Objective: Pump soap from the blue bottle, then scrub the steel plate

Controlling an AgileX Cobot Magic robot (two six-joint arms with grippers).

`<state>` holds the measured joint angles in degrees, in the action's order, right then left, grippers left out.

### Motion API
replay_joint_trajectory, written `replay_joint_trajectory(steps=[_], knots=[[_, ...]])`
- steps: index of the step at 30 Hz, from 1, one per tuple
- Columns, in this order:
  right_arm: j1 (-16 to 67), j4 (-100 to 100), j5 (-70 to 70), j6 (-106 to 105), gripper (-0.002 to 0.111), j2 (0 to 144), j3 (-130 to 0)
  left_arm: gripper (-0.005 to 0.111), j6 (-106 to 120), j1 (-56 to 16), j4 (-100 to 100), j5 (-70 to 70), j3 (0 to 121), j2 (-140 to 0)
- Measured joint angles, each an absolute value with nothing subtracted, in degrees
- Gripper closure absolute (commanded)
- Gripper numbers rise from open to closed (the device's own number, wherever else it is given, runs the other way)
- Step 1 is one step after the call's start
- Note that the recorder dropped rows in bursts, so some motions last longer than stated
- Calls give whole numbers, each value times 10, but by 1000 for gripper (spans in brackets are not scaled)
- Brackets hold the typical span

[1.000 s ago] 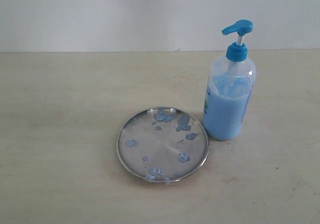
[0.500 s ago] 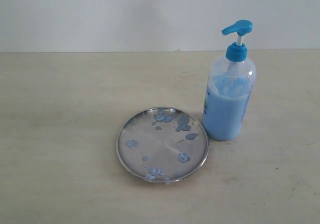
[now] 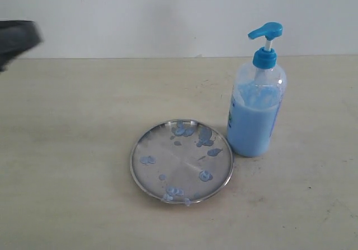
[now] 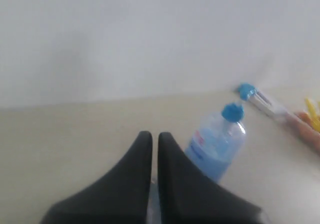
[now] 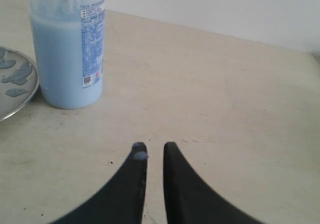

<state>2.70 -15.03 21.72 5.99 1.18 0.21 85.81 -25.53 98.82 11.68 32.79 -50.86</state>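
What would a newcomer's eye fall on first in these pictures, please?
Most likely the blue bottle, upright on the table with its bright blue pump head, about half full of light blue soap. Just left of it in the exterior view lies the steel plate, shiny and spotted with small blobs of soap. A dark blurred shape pokes in at that view's upper left edge, far from both.

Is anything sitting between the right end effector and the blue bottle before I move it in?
Nothing visible. In the right wrist view only bare table lies between the right end effector and the blue bottle. The steel plate sits off to the bottle's left, not in the path.
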Motion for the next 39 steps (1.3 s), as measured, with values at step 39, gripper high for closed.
replay_joint_trajectory(steps=[39], knots=[[27, -150, 217, 56, 106, 12, 2, 102, 421, -383, 469, 417, 893, -1210]])
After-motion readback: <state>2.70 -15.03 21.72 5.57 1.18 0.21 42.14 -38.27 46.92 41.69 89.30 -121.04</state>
